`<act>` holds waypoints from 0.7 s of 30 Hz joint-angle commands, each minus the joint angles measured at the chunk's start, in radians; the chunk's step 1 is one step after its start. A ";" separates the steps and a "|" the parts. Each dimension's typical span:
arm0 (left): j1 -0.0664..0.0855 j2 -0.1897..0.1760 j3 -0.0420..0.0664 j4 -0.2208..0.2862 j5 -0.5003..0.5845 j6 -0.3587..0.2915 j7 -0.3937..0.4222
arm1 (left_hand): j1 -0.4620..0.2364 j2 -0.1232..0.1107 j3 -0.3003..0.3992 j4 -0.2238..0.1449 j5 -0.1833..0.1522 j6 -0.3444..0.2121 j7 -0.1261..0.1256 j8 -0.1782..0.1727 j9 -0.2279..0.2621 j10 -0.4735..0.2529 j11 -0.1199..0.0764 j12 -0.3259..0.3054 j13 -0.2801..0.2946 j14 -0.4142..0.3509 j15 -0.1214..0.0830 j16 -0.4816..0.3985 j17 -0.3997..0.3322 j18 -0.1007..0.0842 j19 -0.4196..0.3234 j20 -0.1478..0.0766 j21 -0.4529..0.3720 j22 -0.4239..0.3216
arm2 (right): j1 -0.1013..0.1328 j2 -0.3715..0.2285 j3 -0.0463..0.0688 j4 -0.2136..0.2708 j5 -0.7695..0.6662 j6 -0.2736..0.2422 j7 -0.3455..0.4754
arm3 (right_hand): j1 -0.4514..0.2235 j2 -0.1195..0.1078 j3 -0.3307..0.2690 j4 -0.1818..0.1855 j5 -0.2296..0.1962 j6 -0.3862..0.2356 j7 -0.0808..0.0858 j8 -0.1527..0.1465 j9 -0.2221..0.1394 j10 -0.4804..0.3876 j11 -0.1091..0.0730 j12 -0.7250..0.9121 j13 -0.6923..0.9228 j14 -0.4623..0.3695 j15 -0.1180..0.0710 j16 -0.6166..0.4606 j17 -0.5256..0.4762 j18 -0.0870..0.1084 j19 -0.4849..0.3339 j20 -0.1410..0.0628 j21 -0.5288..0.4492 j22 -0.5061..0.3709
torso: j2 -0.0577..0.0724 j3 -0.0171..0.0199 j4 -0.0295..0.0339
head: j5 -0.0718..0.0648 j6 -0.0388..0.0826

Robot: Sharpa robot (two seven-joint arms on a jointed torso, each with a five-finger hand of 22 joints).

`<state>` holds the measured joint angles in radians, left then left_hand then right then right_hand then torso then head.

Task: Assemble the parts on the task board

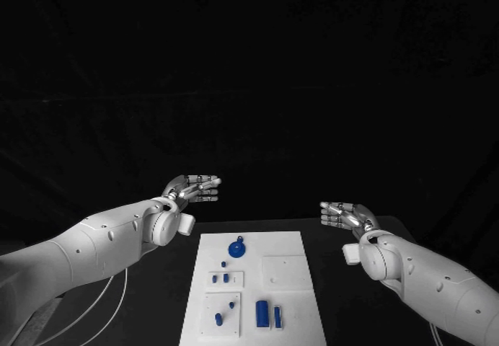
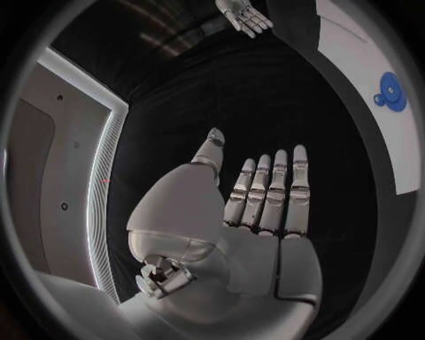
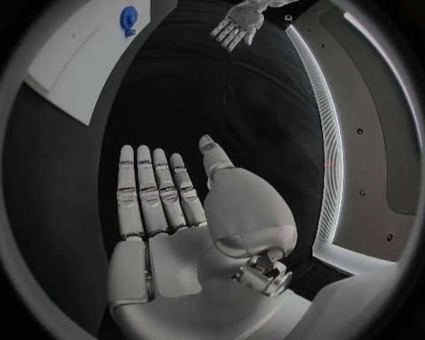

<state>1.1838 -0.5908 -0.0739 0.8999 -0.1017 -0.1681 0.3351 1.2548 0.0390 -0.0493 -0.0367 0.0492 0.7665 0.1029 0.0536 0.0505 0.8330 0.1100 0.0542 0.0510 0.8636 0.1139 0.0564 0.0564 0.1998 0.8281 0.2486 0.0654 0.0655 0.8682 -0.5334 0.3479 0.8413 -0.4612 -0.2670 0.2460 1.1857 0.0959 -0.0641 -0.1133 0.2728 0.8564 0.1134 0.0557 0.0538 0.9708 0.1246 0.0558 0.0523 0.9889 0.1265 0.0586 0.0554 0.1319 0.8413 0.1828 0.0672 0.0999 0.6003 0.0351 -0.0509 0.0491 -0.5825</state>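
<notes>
The white task board [image 1: 289, 249] lies in the middle of the black table. On it I see a round blue part with a small loop [image 1: 238, 249] near the far end, small blue pieces [image 1: 223, 277] in a recessed square, and blue bars [image 1: 262, 313] near the front. My left hand [image 1: 193, 188] hovers above the table beyond the board's far left corner, fingers straight, holding nothing. My right hand [image 1: 344, 214] hangs off the board's far right corner, flat and empty. The left wrist view shows that hand's palm [image 2: 257, 212], the round blue part [image 2: 389, 92] and the right hand [image 2: 244, 14].
A raised white square plate [image 1: 286, 272] sits on the board's right half. Black table [image 1: 156, 288] surface lies on both sides of the board. A cable [image 1: 104, 299] loops under my left arm. The right wrist view shows its own palm [image 3: 177, 212], the board [image 3: 80, 57] and the left hand [image 3: 234, 25].
</notes>
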 commanded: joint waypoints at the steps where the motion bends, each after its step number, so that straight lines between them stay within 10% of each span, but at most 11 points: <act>1: -0.002 -0.004 0.001 0.011 -0.003 -0.003 0.000 | -0.396 -0.039 0.049 0.037 -0.049 -0.766 -0.103 -0.054 -0.050 -0.833 -0.110 -0.054 -0.051 -0.864 -0.114 -0.056 -0.056 -0.200 -0.828 -0.249 -0.065 -0.066 | 0.000 -0.003 -0.007 0.011 -0.007 -0.010 -0.002 | -0.374 -0.096 0.064 0.113 -0.273 -0.856 -0.113 -0.056 -0.054 -0.971 -0.125 -0.056 -0.052 -0.989 -0.127 -0.059 -0.055 -0.132 -0.841 -0.183 -0.067 -0.100 | -0.001 -0.0029 0.0025 | -0.003 -0.005; 4: -0.007 -0.010 0.003 0.035 0.001 -0.025 0.006 | -0.485 -0.039 0.049 0.037 -0.049 -0.766 -0.103 -0.054 -0.050 -0.833 -0.110 -0.054 -0.051 -0.864 -0.114 -0.056 -0.056 -0.200 -0.828 -0.249 -0.065 -0.066 | 0.006 -0.011 -0.018 0.035 0.008 -0.026 0.007 | -0.460 -0.096 0.064 0.113 -0.273 -0.856 -0.113 -0.056 -0.054 -0.971 -0.125 -0.056 -0.052 -0.989 -0.127 -0.059 -0.055 -0.132 -0.841 -0.183 -0.067 -0.100 | -0.013 -0.0098 0.0129 | -0.013 -0.007; 5: -0.010 -0.016 0.005 0.053 0.004 -0.041 0.011 | -0.532 -0.039 0.049 0.037 -0.049 -0.766 -0.103 -0.054 -0.050 -0.833 -0.110 -0.054 -0.051 -0.864 -0.114 -0.056 -0.056 -0.200 -0.828 -0.249 -0.065 -0.066 | 0.010 -0.017 -0.027 0.053 0.020 -0.038 0.014 | -1.186 -0.096 0.064 0.113 -0.273 -0.856 -0.113 -0.056 -0.054 -0.971 -0.125 -0.056 -0.052 -0.989 -0.127 -0.059 -0.055 -0.132 -0.841 -0.183 -0.067 -0.100 | -0.022 -0.0152 0.0209 | -0.020 -0.010; 6: -0.013 -0.020 0.007 0.068 0.006 -0.055 0.016 | -1.255 -0.039 0.049 0.037 -0.049 -0.766 -0.103 -0.054 -0.050 -0.833 -0.110 -0.054 -0.051 -0.864 -0.114 -0.056 -0.056 -0.200 -0.828 -0.249 -0.065 -0.066 | 0.014 -0.022 -0.034 0.068 0.030 -0.048 0.020 | -1.186 -0.096 0.064 0.113 -0.273 -0.856 -0.113 -0.056 -0.054 -0.971 -0.125 -0.056 -0.052 -0.989 -0.127 -0.059 -0.055 -0.132 -0.841 -0.183 -0.067 -0.100 | -0.030 -0.0195 0.0274 | -0.027 -0.011; 11: -0.036 -0.052 0.020 0.183 0.025 -0.159 0.048 | -1.255 -0.039 0.049 0.037 -0.049 -0.766 -0.103 -0.054 -0.050 -0.833 -0.110 -0.054 -0.051 -0.864 -0.114 -0.056 -0.056 -0.200 -0.828 -0.249 -0.065 -0.066 | 0.043 -0.061 -0.088 0.183 0.105 -0.128 0.064 | -1.186 -0.096 0.064 0.113 -0.273 -0.856 -0.113 -0.056 -0.054 -0.971 -0.125 -0.056 -0.052 -0.989 -0.127 -0.059 -0.055 -0.132 -0.841 -0.183 -0.067 -0.100 | -0.054 -0.0341 0.0494 | -0.048 -0.017; 21: -0.099 -0.141 0.055 0.498 0.074 -0.446 0.137 | -1.255 -0.039 0.049 0.037 -0.049 -0.766 -0.103 -0.054 -0.050 -0.833 -0.110 -0.054 -0.051 -0.864 -0.114 -0.056 -0.056 -0.200 -0.828 -0.249 -0.065 -0.066 | 0.125 -0.170 -0.241 0.505 0.315 -0.349 0.188 | -1.186 -0.096 0.064 0.113 -0.273 -0.856 -0.113 -0.056 -0.054 -0.971 -0.125 -0.056 -0.052 -0.989 -0.127 -0.059 -0.055 -0.132 -0.841 -0.183 -0.067 -0.100 | -0.056 -0.0351 0.0509 | -0.049 -0.017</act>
<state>1.0873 -0.7252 -0.0208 1.3764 -0.0601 -0.4607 0.3995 0.0816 0.0018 -0.0089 -0.0016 0.0047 0.0249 0.0051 0.0066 0.0023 0.0251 0.0023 0.0047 0.0022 0.0253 0.0032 0.0069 0.0022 0.0224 0.0269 0.0051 0.0069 0.0025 0.9879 -0.6975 0.1079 1.3219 -0.2604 -0.4924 0.3489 0.0643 0.0025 -0.0012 -0.0106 0.0116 0.0257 0.0024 0.0076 0.0025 0.0301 0.0017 0.0059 0.0024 0.0316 0.0020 0.0054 0.0027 0.0140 0.0247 0.0055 0.0072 0.0036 0.5461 0.0012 -0.0014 0.0003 -0.5999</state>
